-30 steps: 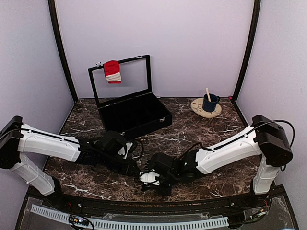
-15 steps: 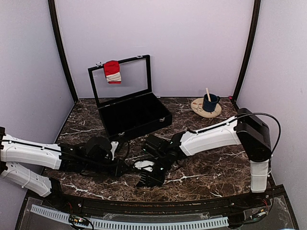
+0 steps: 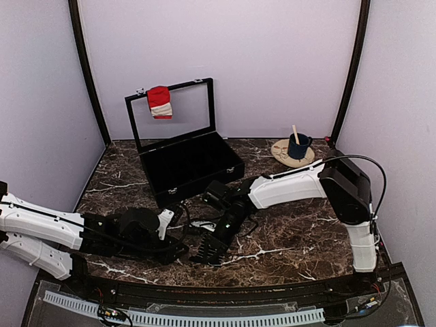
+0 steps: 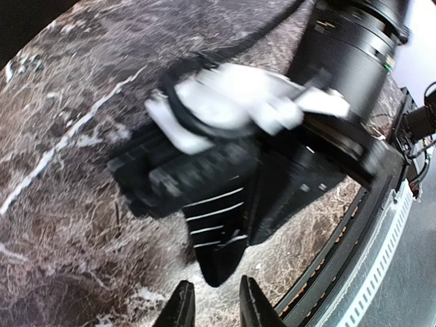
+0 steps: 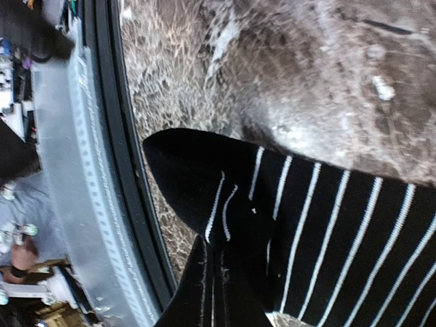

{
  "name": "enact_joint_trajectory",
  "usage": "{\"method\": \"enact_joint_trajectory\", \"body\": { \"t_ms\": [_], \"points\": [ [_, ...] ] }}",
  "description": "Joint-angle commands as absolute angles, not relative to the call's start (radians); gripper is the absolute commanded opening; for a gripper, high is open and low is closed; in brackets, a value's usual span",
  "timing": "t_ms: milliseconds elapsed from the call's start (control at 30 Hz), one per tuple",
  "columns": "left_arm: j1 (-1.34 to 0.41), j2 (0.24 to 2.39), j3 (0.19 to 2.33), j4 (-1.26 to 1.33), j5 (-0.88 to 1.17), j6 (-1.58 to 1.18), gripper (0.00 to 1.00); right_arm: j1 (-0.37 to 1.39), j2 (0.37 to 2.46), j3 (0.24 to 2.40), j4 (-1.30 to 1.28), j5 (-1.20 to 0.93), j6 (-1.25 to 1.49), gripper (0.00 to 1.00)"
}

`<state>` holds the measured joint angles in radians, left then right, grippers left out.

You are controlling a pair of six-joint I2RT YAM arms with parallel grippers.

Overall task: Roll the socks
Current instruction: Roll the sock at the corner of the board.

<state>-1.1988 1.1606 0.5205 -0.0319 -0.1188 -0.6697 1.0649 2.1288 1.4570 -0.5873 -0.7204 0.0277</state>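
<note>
Sock (image 3: 159,101) on case lid (image 3: 187,85), second sock (image 5: 327,225) before case (image 3: 191,163)

Striped sock (image 5: 327,225) runs off right wrist view's R edge; right gripper (image 4: 259,229) blurred in left wrist view.

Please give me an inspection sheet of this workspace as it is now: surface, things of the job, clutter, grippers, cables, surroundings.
Surface: dark marble table; no spill seen.
Job's things: black striped sock lying near the table's front edge; red sock draped over the lid of the black case.
Clutter: the black case, open; blue mug on a round plate.
Grippers: right gripper shut on the black striped sock; left gripper open, empty.
Cables: black cable looping at the right arm.
Surroundings: lilac walls.
</note>
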Motion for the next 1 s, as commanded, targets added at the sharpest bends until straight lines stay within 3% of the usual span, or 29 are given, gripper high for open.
{"method": "enact_joint_trajectory", "body": {
  "t_ms": [0,467,967],
  "points": [
    [-1.214,1.159,0.508,0.041,-0.100,-0.572,0.26,1.029,2.146,1.482,-0.595,-0.819,0.085,0.00],
    [-1.265,1.330,0.632,0.034,-0.020,-0.400,0.28,1.007,2.168,1.453,-0.601,-0.838,0.107,0.00],
    [-1.271,1.457,0.717,-0.045,-0.109,-0.407,0.27,0.994,2.165,1.408,-0.590,-0.858,0.103,0.00]
  ]
}}
